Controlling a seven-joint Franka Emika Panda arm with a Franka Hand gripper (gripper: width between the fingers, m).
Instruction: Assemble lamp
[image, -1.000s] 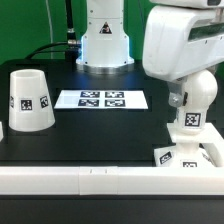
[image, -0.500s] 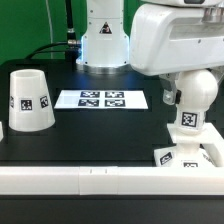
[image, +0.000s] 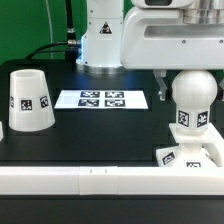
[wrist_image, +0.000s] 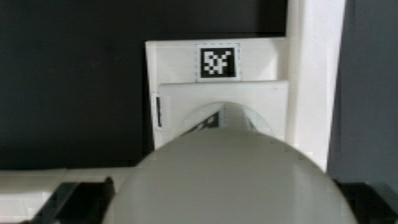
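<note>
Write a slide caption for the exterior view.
Panda arm holds the bulb post above the square base; the shade and marker board sit apart toward the exterior view's left.

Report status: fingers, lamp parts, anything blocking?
Fingers shut on bulb post. Post upright over base, seating unclear. Shade apart, exterior view's left. Marker board not in the way.

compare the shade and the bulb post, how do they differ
The shade is a wide tapered cup; the bulb post is narrower with a round top. The shade stands at the exterior view's left; the bulb post is over the base at its right. Both are white with square tags.
</note>
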